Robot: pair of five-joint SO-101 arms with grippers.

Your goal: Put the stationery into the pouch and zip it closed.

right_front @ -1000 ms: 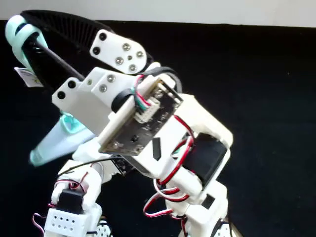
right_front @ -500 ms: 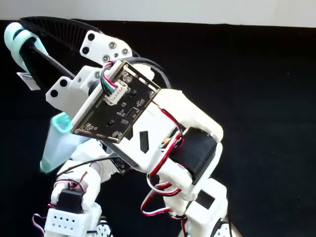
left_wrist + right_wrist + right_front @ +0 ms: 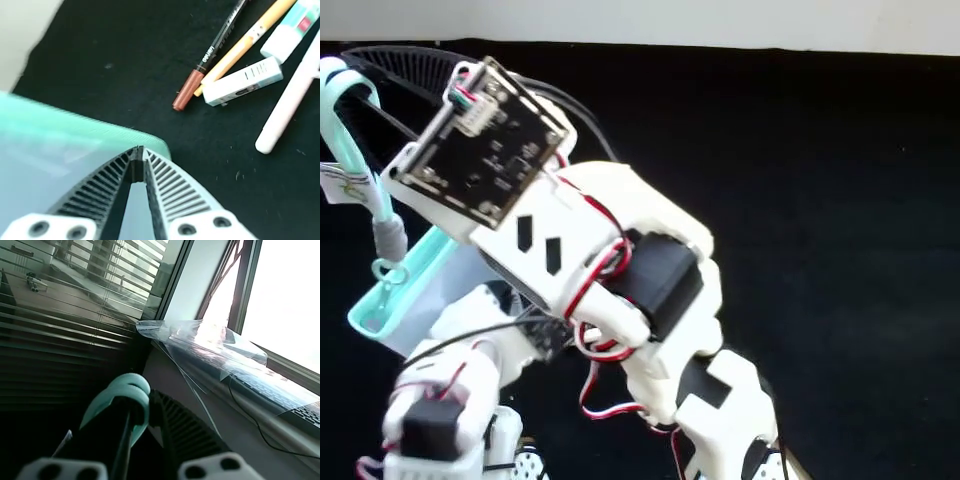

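Right gripper clamped the frosted teal pouch (image 3: 55,150), left gripper (image 3: 137,167) shut and empty, above my matte black table (image 3: 125,65); slatted blinds (image 3: 60,315) behind.

I've got the mint translucent pouch (image 3: 405,300) hanging tilted in the air, grey zipper pull (image 3: 388,240) dangling. Stationery lies loose on the black table (image 3: 125,60), bunched together: brown-capped black pen (image 3: 210,55), orange pencil (image 3: 245,42), white correction tape (image 3: 242,81), white pen (image 3: 290,105).

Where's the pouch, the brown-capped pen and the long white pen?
pouch (image 3: 75,145), left wrist view, on its mint-green side.
brown-capped pen (image 3: 186,94), left wrist view, on the brown cap.
long white pen (image 3: 285,107), left wrist view, on its barrel.
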